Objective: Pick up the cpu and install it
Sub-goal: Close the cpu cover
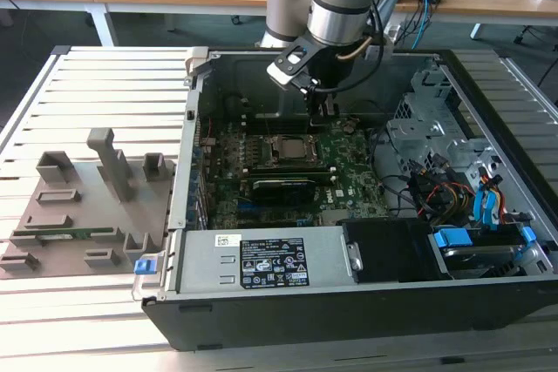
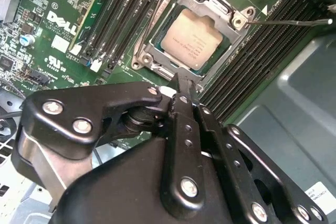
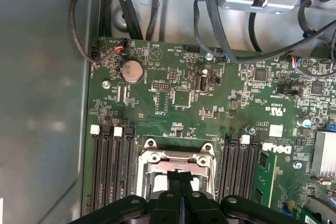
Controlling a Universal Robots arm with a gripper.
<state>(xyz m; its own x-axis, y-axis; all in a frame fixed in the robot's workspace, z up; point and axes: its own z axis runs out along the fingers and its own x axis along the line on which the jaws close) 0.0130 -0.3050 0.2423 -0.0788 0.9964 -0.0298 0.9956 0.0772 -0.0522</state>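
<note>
The cpu [image 1: 286,147] [image 2: 191,38] lies flat in the socket on the green motherboard [image 1: 349,167] inside the open computer case. Its dull silvery top shows through the metal socket frame [image 2: 157,51] [image 3: 178,157]. A thin metal lever [image 2: 289,23] sticks out beside the frame. My gripper [image 1: 321,111] [image 2: 181,80] [image 3: 180,174] hangs just above the board at the socket's edge. Its two black fingers are pressed together with nothing between them. In the first wrist view the fingers cover most of the socket's middle.
A long black card [image 1: 283,187] sits in a slot next to the socket. Memory slots [image 3: 113,166] flank the socket. Cables and a drive cage [image 1: 453,180] crowd the exterior view's right. A grey fixture plate [image 1: 87,206] lies outside the case at the left.
</note>
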